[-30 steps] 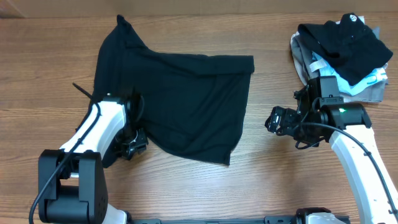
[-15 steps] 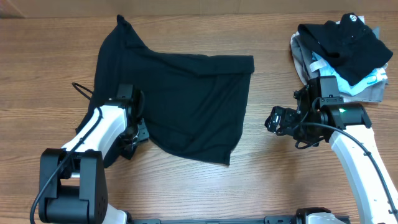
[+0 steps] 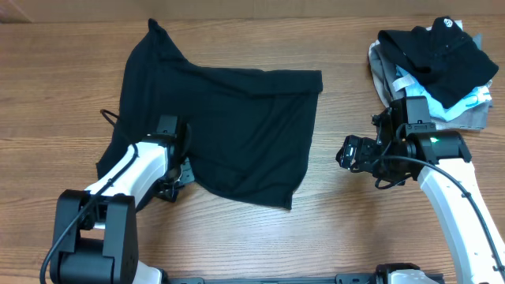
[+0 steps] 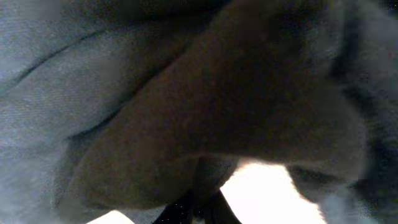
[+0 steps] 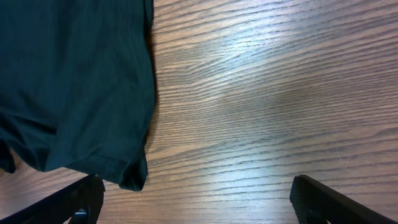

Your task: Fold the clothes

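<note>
The black T-shirt [image 3: 245,126] lies spread and rumpled on the wooden table, one part reaching toward the far left corner. My left gripper [image 3: 175,175] sits at the shirt's near left edge, shut on a fold of the fabric. In the left wrist view dark cloth [image 4: 236,93] fills nearly the whole picture and bunches down into the closed jaws [image 4: 205,214]. My right gripper [image 3: 345,151] hangs open over bare wood, to the right of the shirt's right hem. In the right wrist view the shirt's corner [image 5: 68,81] lies at the lower left, beside the left finger [image 5: 84,196], apart from it.
A pile of other garments [image 3: 434,67] sits at the back right: a black one with a round white logo [image 3: 444,25] on top of light-blue and grey ones. Bare wood [image 3: 355,229] lies between the shirt and the right arm.
My left gripper has shifted a little along the shirt's near left edge and closed on the fabric. The right arm has not moved.
</note>
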